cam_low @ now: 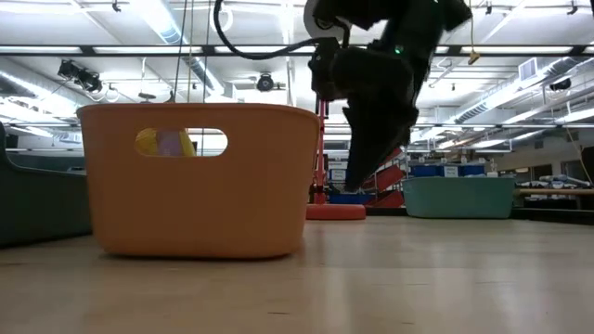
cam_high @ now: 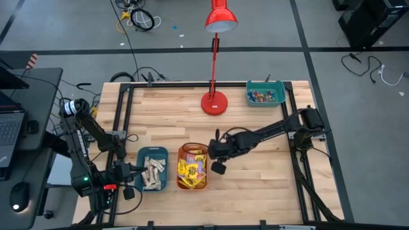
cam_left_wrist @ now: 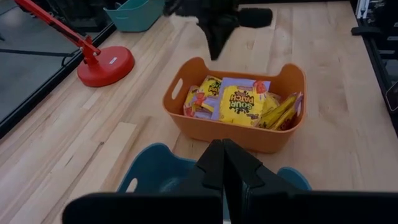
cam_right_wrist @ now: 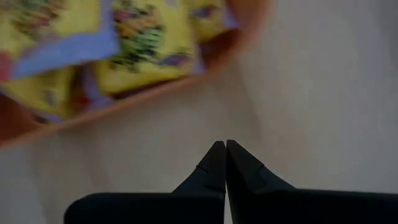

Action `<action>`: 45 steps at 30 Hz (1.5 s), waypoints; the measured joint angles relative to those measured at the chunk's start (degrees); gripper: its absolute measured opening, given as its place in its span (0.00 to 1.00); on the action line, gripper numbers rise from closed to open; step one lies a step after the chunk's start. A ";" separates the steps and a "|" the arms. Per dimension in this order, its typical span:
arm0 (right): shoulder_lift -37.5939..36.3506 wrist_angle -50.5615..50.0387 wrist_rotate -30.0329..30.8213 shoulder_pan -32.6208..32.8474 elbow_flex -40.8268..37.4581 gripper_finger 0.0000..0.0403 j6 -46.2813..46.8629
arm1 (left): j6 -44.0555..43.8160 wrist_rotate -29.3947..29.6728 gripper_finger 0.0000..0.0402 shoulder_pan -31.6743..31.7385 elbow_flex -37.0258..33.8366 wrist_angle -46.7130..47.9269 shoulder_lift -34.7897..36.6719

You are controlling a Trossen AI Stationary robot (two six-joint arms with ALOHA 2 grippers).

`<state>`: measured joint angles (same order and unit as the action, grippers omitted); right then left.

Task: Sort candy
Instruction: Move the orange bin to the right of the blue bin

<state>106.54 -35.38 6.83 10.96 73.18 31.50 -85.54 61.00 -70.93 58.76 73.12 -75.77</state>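
At the left edge of the bench (cam_high: 255,185), the left end effector (cam_high: 131,172) waits with its fingers pressed together, holding nothing, just beside the dark teal bin (cam_high: 153,168) and pointing toward it. That bin holds the pale beige bars (cam_high: 153,173) in a loose heap. A small gap away from its right side stands the orange bin (cam_high: 192,167), filled with yellow square packets (cam_left_wrist: 239,104) with dark print; some lie flat, others lean on edge against the bin's wall.

Just beside the orange bin's right wall, the right end effector (cam_right_wrist: 224,147) hangs over bare wood, fingers closed tip to tip and empty. In the low view it points down, its tip a little above the bench, not touching it.

Farther back, a red desk lamp (cam_high: 215,101) stands on its round base near the middle. At the far right corner sits a lighter teal bin (cam_high: 266,94) with tiny red and blue pieces (cam_high: 263,97) inside.
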 joint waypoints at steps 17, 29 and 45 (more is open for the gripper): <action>0.20 17.57 -3.92 1.36 -5.59 0.00 3.23 | 0.00 -0.05 0.00 0.01 0.00 0.02 0.00; 0.24 21.62 -3.41 1.36 -5.59 0.00 2.92 | 0.03 -0.35 0.00 0.01 -2.88 -2.01 0.00; 3.61 20.06 -4.43 1.35 -5.59 0.00 5.97 | 0.00 -3.85 0.00 -0.01 -2.86 -2.99 -0.02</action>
<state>110.15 -15.32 2.40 12.31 67.59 37.47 -85.54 57.15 -70.94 55.90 70.13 -75.79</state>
